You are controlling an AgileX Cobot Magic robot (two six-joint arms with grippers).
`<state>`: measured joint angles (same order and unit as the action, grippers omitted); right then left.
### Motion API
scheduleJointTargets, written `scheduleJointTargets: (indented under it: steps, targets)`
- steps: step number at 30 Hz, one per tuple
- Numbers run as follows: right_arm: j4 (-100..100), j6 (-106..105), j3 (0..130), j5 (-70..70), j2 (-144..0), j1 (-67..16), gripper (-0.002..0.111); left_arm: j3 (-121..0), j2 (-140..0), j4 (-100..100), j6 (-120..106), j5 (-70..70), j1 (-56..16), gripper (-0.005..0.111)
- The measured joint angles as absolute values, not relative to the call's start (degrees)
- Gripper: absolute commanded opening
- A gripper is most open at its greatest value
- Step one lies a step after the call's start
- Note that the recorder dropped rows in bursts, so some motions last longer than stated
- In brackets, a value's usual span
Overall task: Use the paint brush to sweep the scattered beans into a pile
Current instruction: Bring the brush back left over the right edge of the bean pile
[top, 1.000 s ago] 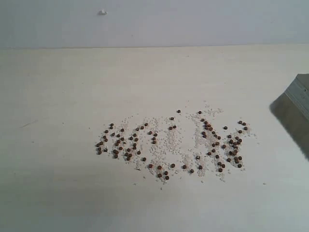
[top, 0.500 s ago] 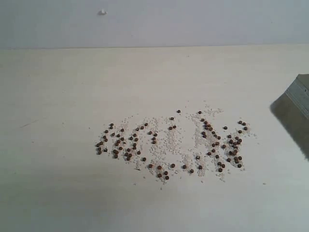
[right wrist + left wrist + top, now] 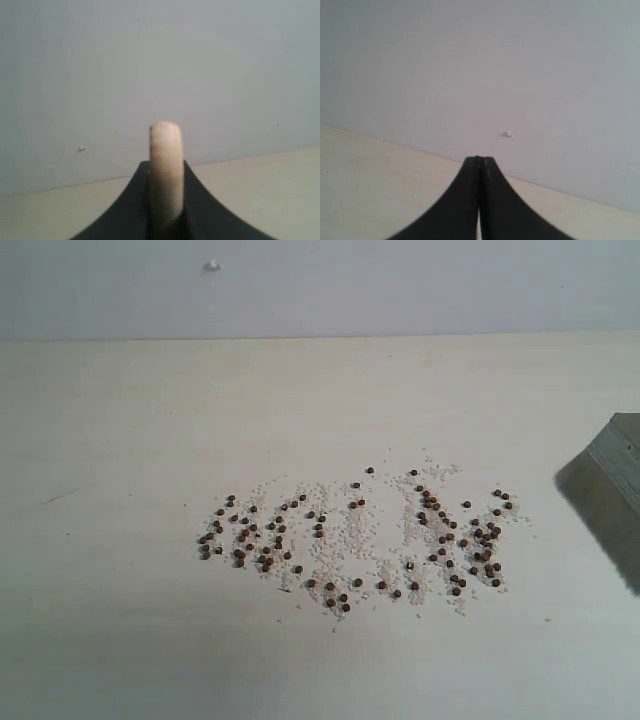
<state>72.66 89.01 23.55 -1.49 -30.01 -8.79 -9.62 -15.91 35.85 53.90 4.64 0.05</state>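
The right gripper (image 3: pixel 166 169) has its black jaws clamped on the pale cream handle of the paint brush (image 3: pixel 166 142), whose rounded end stands up between them. The brush's grey head (image 3: pixel 622 452) enters at the edge of the exterior view. The beans (image 3: pixel 353 505) lie scattered in a broad band, mixed with fine whitish grains (image 3: pixel 340 537), well apart from the brush head and around the middle of the table. The left gripper (image 3: pixel 480 162) has its jaws pressed together on nothing, facing a plain wall (image 3: pixel 470 60).

Pale tabletop (image 3: pixel 300 390) against plain grey-white wall (image 3: pixel 400 285)
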Motion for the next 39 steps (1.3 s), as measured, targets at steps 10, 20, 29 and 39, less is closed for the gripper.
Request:
scheduleJointTargets:
  steps: [10,20,29,39]
  targets:
    - [60.7,77.3,20.6,2.6,-29.2,-8.8,0.000,-9.6,-15.9,35.8,53.9,4.6,0.0,0.000]
    - [7.7,15.9,20.4,6.6,-29.2,-8.8,0.000,-9.6,-15.9,35.8,53.9,4.6,0.0,0.000]
    - [-0.3,14.5,20.4,-3.7,-35.2,-8.8,0.000,-9.6,-15.9,35.8,53.9,4.6,0.0,0.000]
    - [1.3,26.0,20.4,-22.1,-47.9,-15.2,0.000,-8.7,-15.9,35.3,53.9,5.0,0.0,0.000]
